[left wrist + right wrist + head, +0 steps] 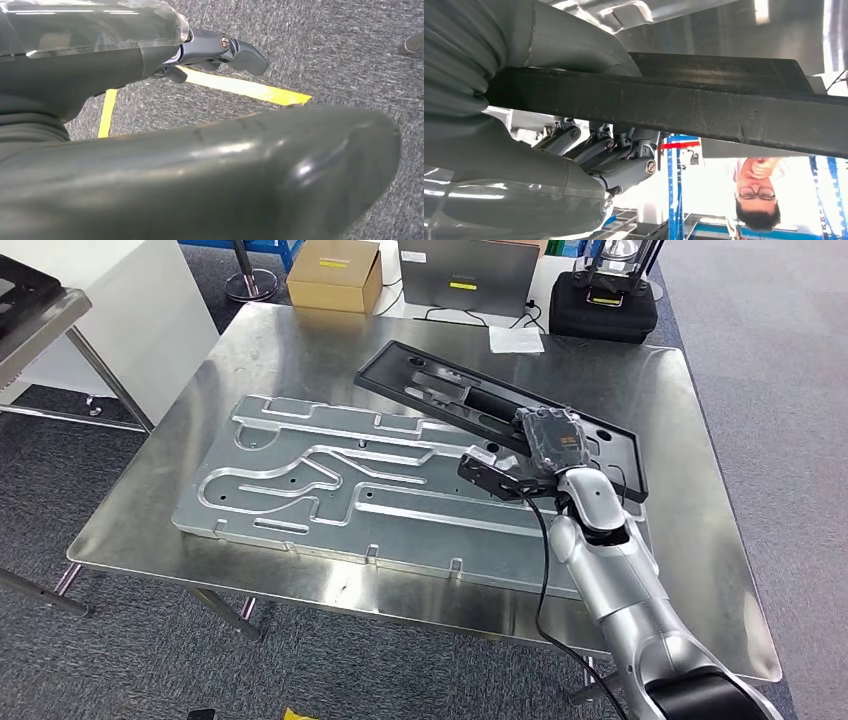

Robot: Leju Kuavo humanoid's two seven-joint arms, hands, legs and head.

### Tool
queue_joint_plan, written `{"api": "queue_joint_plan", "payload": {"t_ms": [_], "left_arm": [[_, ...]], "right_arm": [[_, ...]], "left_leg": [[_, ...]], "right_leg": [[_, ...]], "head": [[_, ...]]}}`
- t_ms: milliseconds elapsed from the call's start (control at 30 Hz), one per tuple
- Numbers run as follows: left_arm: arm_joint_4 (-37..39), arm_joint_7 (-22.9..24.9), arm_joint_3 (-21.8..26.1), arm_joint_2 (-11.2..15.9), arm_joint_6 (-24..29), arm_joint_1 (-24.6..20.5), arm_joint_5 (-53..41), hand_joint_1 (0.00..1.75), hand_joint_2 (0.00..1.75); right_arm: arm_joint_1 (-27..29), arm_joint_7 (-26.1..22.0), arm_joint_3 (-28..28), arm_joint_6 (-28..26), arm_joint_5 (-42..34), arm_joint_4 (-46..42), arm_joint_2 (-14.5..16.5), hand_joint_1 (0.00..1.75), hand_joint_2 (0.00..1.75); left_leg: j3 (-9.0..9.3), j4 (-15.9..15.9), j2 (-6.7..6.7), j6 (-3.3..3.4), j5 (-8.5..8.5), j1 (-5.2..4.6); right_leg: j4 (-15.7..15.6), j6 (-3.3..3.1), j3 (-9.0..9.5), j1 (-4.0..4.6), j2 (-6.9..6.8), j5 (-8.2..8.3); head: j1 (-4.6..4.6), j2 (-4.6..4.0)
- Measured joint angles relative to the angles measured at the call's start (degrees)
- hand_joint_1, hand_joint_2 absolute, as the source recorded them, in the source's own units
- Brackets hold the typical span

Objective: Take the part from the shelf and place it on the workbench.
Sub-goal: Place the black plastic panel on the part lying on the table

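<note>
Over workbench (300, 350), right hand (548, 445) grips tilted black part (480, 400).

No text can be read. Yellow labels sit on the brown cardboard box (335, 273), the grey laptop and the black carry case (604, 304), their print too small to make out.

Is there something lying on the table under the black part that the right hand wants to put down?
Yes. A large grooved aluminium plate lies on the steel workbench, and the black plastic frame held by the right hand is in the air partly over it.
</note>
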Motion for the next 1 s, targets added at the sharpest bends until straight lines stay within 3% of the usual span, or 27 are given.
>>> {"api": "queue_joint_plan", "payload": {"t_ms": [467,533,600,667,733,1000], "left_arm": [[0.0,0.4,0.0,-0.2,-0.4,-1.0,-1.7,0.00,0.00],[0.0,0.4,0.0,-0.3,-0.5,-1.0,-1.7,0.00,0.00],[0.0,0.3,0.0,-0.3,-0.7,-1.0,-1.8,0.00,0.87],[0.0,0.2,0.0,-0.3,-0.9,-1.0,-2.0,0.00,0.87],[0.0,0.1,0.0,-0.3,-1.0,-1.0,-2.2,0.00,0.00],[0.0,0.4,0.0,-0.6,-0.8,-0.9,-2.4,0.00,0.00]], "right_arm": [[-2.0,-0.2,4.2,0.5,0.0,6.4,6.1,1.75,1.75],[-2.1,-0.2,4.5,0.5,0.0,7.2,6.7,0.87,1.75],[-2.1,-0.2,4.8,0.4,-0.1,8.0,7.1,0.00,1.75],[-2.3,-0.2,5.0,0.1,-0.3,9.0,7.4,0.00,1.75],[-2.4,-0.2,5.2,-0.3,-0.5,10.0,7.7,0.00,1.75],[-2.7,-0.5,5.5,-1.5,-1.0,13.0,7.9,0.00,1.75]], "left_leg": [[0.01,0.0,0.02,-0.01,0.01,0.02],[0.00,0.0,0.02,-0.02,0.00,0.02],[0.00,0.0,0.02,-0.02,0.00,0.02],[0.00,0.0,0.02,-0.02,0.00,0.01],[0.00,0.0,0.02,-0.01,0.01,0.01],[0.03,0.0,0.02,-0.01,0.01,0.01]], "right_leg": [[0.0,-0.02,-0.04,0.01,0.02,-0.01],[0.0,-0.02,-0.04,0.01,0.02,-0.01],[0.0,-0.02,-0.04,0.00,0.02,-0.01],[0.0,-0.02,-0.04,-0.01,0.03,-0.01],[0.0,-0.02,-0.03,-0.01,0.02,-0.01],[0.0,-0.02,-0.01,-0.01,0.02,-0.01]], "head": [[0.00,0.00],[0.00,0.00],[0.00,0.00],[0.00,0.00],[0.00,0.00],[-0.01,0.00]]}}
